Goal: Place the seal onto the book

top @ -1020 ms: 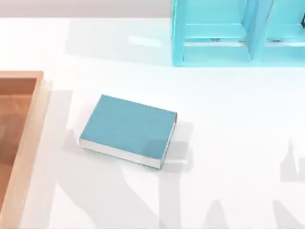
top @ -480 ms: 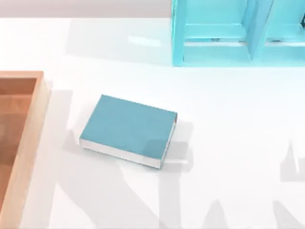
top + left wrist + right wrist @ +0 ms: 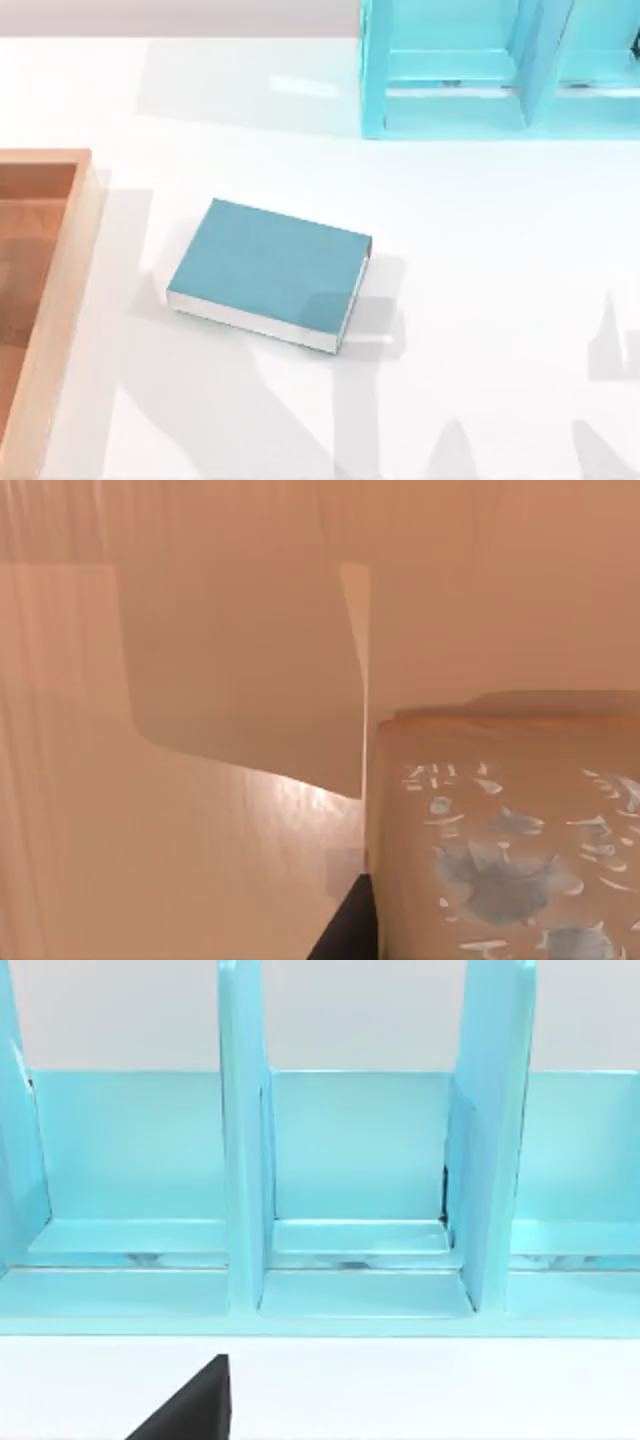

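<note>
Teal hardcover book (image 3: 268, 272), matte cover, white page edges, flat at table centre. Tan seal (image 3: 505, 845) (pale mottled face) inside wooden tray (image 3: 45, 300), left. Teal compartmented shelf unit (image 3: 500, 70), far right. Finger positions: cannot tell.

- The white table (image 3: 480, 300) is smooth and faintly glossy, with a pale reflection near its far edge.
- Soft grey shadows fall across its near part, several of them narrow and pointed.
- A teal shelf unit (image 3: 470, 70) stands at the far edge, right of centre; upright dividers split it into open compartments.
- From the right wrist view the shelf unit (image 3: 350, 1210) faces the camera, three compartments side by side, a plain pale wall behind it.
- An orange-brown wooden tray (image 3: 40, 300) sits at the table's left edge, its raised rim casting a shadow.
- Light is even and bright.
</note>
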{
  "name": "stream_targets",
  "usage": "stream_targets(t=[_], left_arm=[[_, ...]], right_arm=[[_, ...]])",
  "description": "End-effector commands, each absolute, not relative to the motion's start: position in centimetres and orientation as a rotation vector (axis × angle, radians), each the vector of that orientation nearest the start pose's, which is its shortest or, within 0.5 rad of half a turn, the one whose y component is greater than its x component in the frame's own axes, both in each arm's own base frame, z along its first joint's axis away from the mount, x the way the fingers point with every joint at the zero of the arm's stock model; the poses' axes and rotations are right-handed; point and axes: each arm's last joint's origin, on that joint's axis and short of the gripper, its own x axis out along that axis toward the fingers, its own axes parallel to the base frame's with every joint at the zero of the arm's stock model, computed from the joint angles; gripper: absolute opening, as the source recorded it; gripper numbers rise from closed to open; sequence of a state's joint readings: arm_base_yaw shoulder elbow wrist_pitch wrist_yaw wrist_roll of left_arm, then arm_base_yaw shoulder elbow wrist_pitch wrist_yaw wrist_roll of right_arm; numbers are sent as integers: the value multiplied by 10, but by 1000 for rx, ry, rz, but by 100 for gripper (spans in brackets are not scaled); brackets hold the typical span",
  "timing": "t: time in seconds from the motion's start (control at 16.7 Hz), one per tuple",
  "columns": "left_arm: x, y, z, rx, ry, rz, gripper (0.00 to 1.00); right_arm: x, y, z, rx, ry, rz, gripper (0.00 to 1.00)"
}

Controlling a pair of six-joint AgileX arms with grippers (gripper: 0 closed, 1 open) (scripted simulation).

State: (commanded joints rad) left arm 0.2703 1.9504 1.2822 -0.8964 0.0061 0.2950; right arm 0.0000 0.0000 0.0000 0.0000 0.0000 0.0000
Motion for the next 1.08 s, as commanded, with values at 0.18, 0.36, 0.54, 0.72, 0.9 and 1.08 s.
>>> stream_targets(t=[0.18, 0.36, 0.54, 0.72, 0.9, 1.08], left_arm=[[342, 94, 145, 15, 1562, -19, 0], [350, 80, 168, 12, 1554, -17, 0], [357, 49, 204, 11, 1545, -18, 0], [356, 7, 239, 16, 1556, -28, 0], [347, -32, 272, 15, 1560, -27, 0], [338, -53, 291, 15, 1561, -20, 0]], right_arm=[[106, -1, 160, 0, 0, 0, 100], [106, -1, 160, 0, 0, 0, 100], [106, -1, 160, 0, 0, 0, 100], [106, -1, 160, 0, 0, 0, 100], [106, -1, 160, 0, 0, 0, 100], [106, -1, 160, 0, 0, 0, 100]])
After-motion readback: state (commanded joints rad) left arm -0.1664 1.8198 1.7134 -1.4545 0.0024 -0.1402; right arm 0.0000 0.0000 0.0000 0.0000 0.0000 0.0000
